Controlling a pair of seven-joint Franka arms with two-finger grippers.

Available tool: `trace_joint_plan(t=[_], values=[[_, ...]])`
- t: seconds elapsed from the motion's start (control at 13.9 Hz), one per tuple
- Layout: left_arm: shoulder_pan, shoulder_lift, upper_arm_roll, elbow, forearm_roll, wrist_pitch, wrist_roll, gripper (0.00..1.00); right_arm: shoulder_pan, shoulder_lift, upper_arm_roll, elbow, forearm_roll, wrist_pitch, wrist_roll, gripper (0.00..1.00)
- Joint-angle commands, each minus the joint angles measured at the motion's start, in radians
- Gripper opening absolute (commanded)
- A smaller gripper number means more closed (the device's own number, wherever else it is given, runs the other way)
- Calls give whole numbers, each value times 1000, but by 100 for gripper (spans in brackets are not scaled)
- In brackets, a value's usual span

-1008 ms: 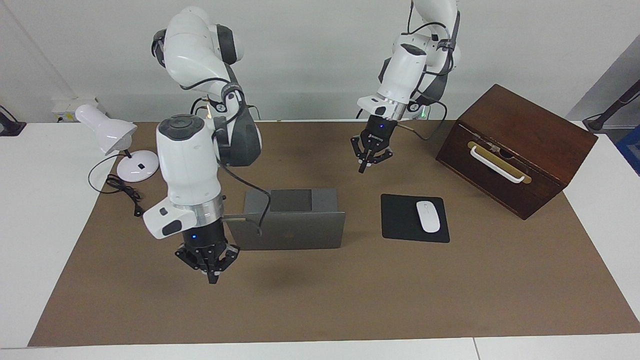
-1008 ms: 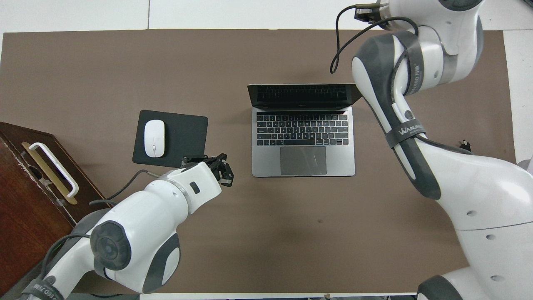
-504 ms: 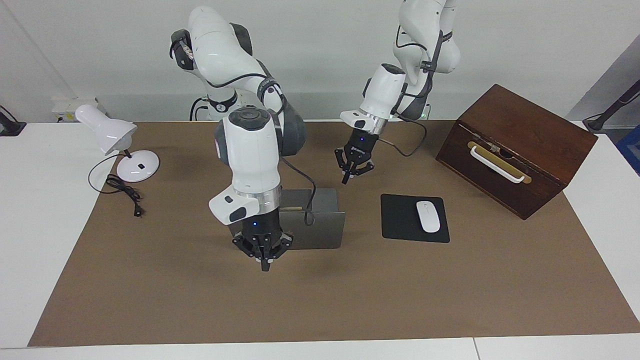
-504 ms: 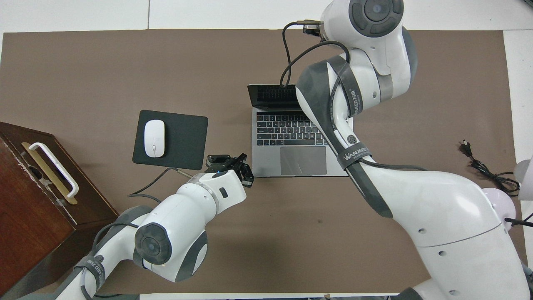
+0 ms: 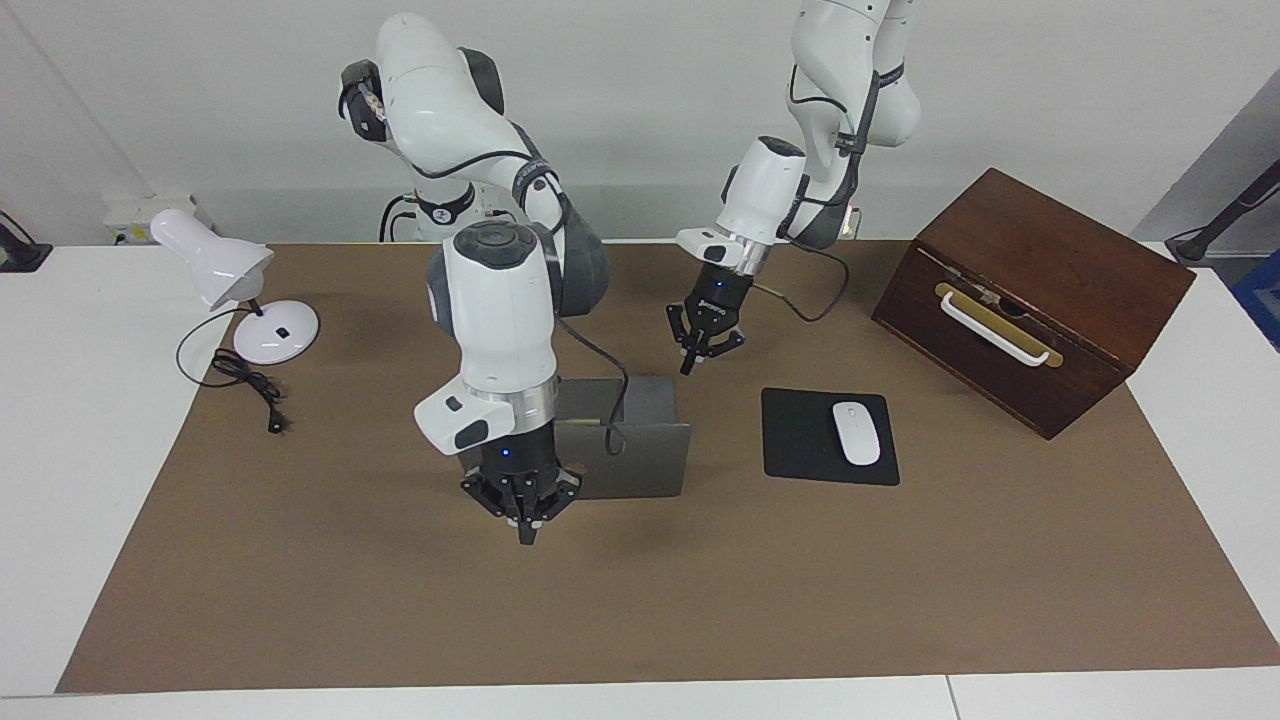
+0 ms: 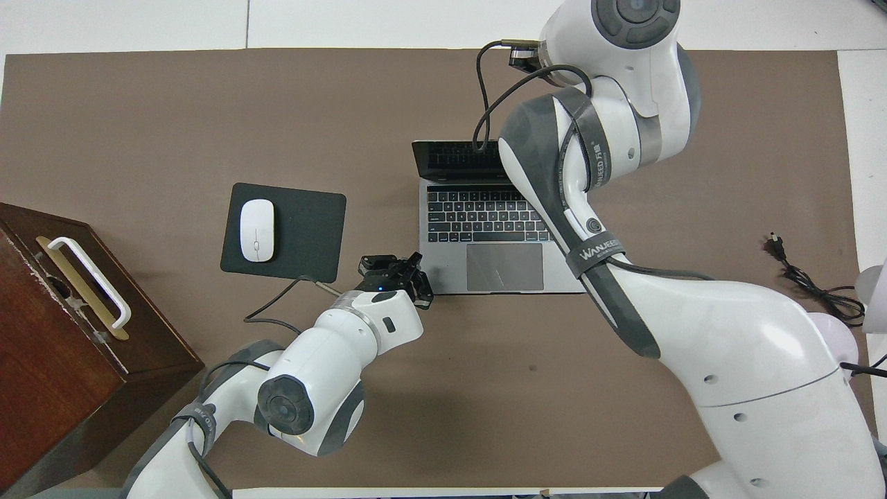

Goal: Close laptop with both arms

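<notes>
The silver-grey laptop (image 5: pixel 640 455) stands open on the brown mat, its lid about upright with the outer face turned away from the robots. The keyboard deck shows in the overhead view (image 6: pixel 485 229). My right gripper (image 5: pixel 523 530) hangs low over the mat, just off the lid's outer face near the lid's end toward the right arm, fingers together and empty. The right arm hides it in the overhead view. My left gripper (image 5: pixel 688 365) is up over the deck's corner toward the left arm's end, fingers together and empty. It also shows in the overhead view (image 6: pixel 403 272).
A black mouse pad (image 5: pixel 800 440) with a white mouse (image 5: pixel 856 432) lies beside the laptop toward the left arm's end. A brown wooden box (image 5: pixel 1030 290) with a white handle stands past it. A white desk lamp (image 5: pixel 215 265) and its cable (image 5: pixel 245 380) are at the right arm's end.
The right arm has swung in from its end of the table, bringing its gripper to the lid's outer face. The left gripper has moved down and closer to the laptop's corner.
</notes>
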Motion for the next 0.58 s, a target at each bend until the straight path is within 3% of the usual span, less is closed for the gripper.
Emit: trace_joint_plan(t=[0.0, 0.5], values=[[-30, 37, 14, 13, -3, 60, 21, 0, -11, -13, 5, 7, 69, -74, 17, 0], [-60, 126, 14, 21, -3, 156, 22, 0, -26, -30, 54, 7, 107, -246, 11, 0]])
